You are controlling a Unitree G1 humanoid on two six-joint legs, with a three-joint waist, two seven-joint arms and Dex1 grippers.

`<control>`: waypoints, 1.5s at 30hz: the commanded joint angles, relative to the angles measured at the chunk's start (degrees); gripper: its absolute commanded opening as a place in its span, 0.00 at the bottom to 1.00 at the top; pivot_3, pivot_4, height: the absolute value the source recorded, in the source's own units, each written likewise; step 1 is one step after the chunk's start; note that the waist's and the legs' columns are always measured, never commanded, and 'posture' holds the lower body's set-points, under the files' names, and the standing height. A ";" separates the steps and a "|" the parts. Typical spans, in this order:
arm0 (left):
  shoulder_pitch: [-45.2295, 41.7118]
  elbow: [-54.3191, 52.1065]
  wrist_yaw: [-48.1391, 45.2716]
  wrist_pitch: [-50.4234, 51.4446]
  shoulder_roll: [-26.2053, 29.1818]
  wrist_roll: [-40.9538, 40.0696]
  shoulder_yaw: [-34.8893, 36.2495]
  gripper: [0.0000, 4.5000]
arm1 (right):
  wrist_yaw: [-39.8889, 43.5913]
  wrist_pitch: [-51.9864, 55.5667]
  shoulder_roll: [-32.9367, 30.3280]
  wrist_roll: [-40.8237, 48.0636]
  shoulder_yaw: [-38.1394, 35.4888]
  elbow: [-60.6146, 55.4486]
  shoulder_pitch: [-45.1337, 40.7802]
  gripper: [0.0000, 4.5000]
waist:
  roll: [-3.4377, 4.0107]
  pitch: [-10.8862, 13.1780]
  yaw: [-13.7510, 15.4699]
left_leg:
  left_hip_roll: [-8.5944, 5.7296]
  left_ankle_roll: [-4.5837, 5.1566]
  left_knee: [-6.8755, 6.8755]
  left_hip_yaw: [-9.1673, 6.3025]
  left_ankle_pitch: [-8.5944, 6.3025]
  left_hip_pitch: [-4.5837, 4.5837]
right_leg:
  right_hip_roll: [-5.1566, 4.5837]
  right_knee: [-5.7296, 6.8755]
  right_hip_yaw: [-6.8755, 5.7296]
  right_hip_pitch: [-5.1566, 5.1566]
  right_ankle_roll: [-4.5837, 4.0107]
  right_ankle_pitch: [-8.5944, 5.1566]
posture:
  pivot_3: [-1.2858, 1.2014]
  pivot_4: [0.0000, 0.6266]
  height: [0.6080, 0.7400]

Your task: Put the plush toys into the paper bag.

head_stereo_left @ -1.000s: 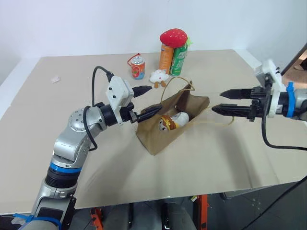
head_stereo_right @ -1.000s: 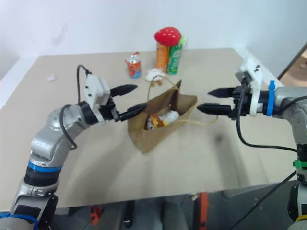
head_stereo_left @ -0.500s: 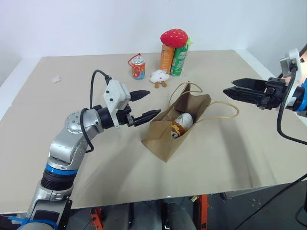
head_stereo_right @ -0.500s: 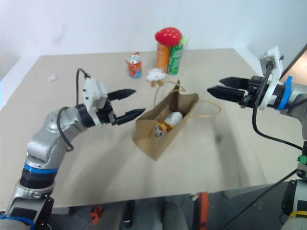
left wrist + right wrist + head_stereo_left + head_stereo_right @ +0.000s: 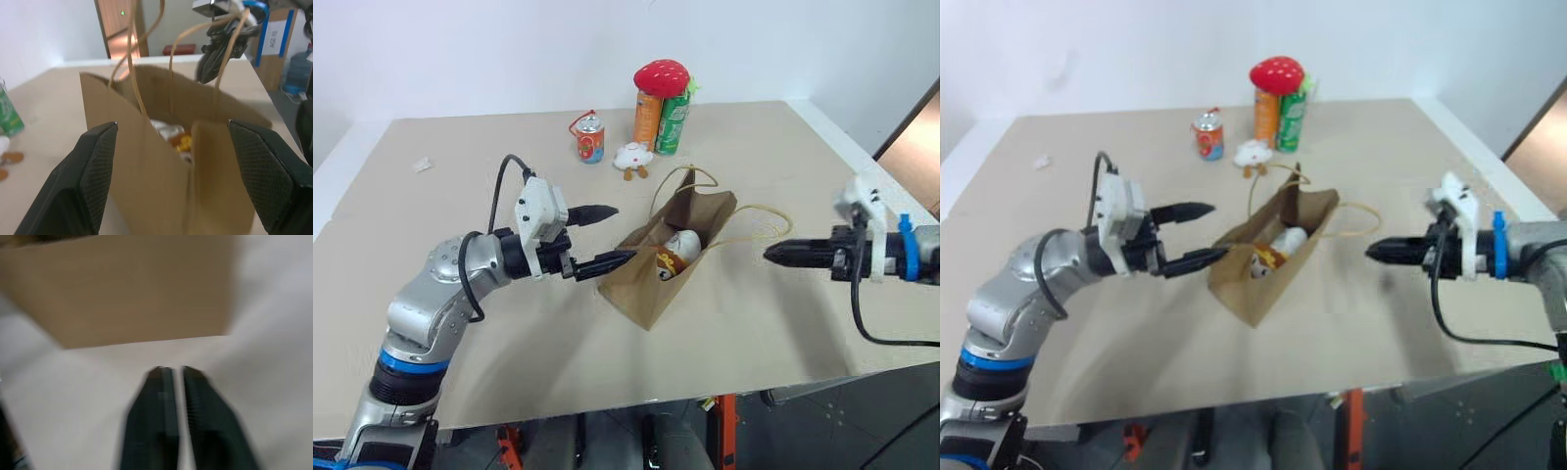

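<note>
Fingers first: your left gripper [image 5: 594, 238] is spread wide, holding nothing, level and aimed right, with its near fingertip touching or just beside the left corner of the paper bag [image 5: 651, 284]. Your right gripper [image 5: 781, 255] is clenched tight on nothing, hanging to the right of the bag, near the cord handle [image 5: 759, 221] that lies slack on the counter [image 5: 460, 166].

The bag stands open near the middle of the counter, tilted and leaning rather than square. Only one plush toy is inside it: it shows white at one end and brown at the other, its tan face peeking over the rim. As I judge it, the task is still under way.

The risk now is undoing what is done so far. If your left gripper pushes right, it could tip the light bag or slide it, and the toy near the rim could spill out. If your right gripper sweeps left, it could snag the loose handle and drag the bag with it.

Farther off, a sheep-like plush [image 5: 632, 158], a small can [image 5: 590, 138] and two tall cans [image 5: 661, 121] topped by a strawberry plush [image 5: 664, 75] stand well apart; a wide swing could knock them.
</note>
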 commanded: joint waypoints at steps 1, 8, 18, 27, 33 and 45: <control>0.31 -1.22 -1.16 -2.14 0.93 0.73 0.28 0.82 | -0.35 6.62 2.11 8.34 1.10 -14.33 -1.03 0.02 | 0.00 0.00 0.02 | 0.00 -0.05 0.04 0.08 -0.03 -0.03 | -0.07 0.00 0.00 -0.04 -0.08 0.05 | 0.52 0.24 1.00; 1.26 -3.03 -1.88 -1.99 0.74 -0.31 -0.40 0.98 | -5.71 9.98 8.83 11.83 4.05 -19.54 -7.36 0.00 | -0.05 0.02 0.05 | 0.31 -0.11 0.11 0.45 -0.07 -0.01 | -0.26 -0.04 -0.30 -0.09 -0.17 0.15 | 0.52 0.24 1.00; 3.22 -5.52 0.82 0.23 -0.61 -0.06 -2.49 0.98 | -9.27 6.91 14.31 8.00 9.39 -18.78 -11.17 0.00 | -0.07 0.01 0.07 | 0.53 -0.17 0.16 0.56 -0.11 -0.05 | -0.30 -0.07 -0.57 -0.18 -0.32 0.24 | 0.52 0.24 1.00; 2.84 -5.82 4.54 1.60 -3.17 1.94 -6.16 0.98 | -10.99 4.41 17.39 4.97 11.55 -17.04 -12.70 0.00 | -0.07 0.01 0.06 | 0.55 -0.18 0.16 0.56 -0.12 -0.05 | -0.27 -0.07 -0.59 -0.19 -0.32 0.25 | 0.52 0.24 1.00; 2.34 -5.12 9.20 3.17 -6.33 2.14 -6.13 0.98 | -10.92 3.10 17.72 3.33 12.38 -16.99 -12.11 0.00 | -0.07 0.01 0.07 | 0.55 -0.18 0.16 0.56 -0.12 -0.05 | -0.26 -0.07 -0.60 -0.19 -0.32 0.25 | 0.52 0.24 1.00; 1.51 -2.96 13.94 6.08 -9.23 3.21 -5.88 0.98 | -10.77 2.34 17.76 2.20 12.49 -16.91 -11.81 0.00 | -0.07 0.01 0.07 | 0.56 -0.19 0.17 0.55 -0.12 -0.05 | -0.24 -0.06 -0.60 -0.18 -0.32 0.26 | 0.52 0.24 1.00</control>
